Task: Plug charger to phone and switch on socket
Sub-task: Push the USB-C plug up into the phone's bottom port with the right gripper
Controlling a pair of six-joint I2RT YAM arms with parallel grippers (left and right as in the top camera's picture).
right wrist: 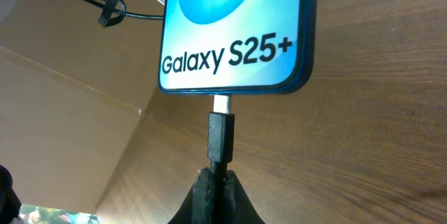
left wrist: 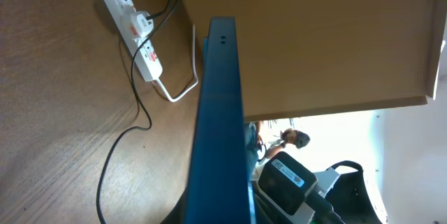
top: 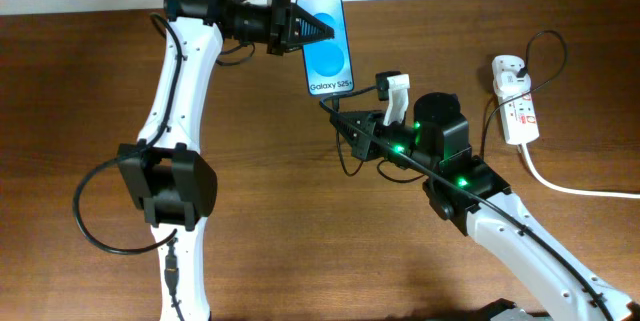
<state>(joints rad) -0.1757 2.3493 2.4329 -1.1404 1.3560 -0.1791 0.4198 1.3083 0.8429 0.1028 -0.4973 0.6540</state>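
With right claw (right wrist: 215, 185), pinching charger (right wrist: 221, 137) by plug body, fingers closed tight on it. Holding metal tip right at port in bottom edge of phone (right wrist: 236, 28); how far in, cannot tell. With left claw (top: 318, 29), clamping phone by long side edge at far middle of table (top: 100, 81), screen facing overhead camera. Lying near right table edge, well apart from phone: socket (top: 514, 99), adapter (top: 512, 79) plugged in, thick white cord (top: 570, 186) trailing right. Switch position unreadable.
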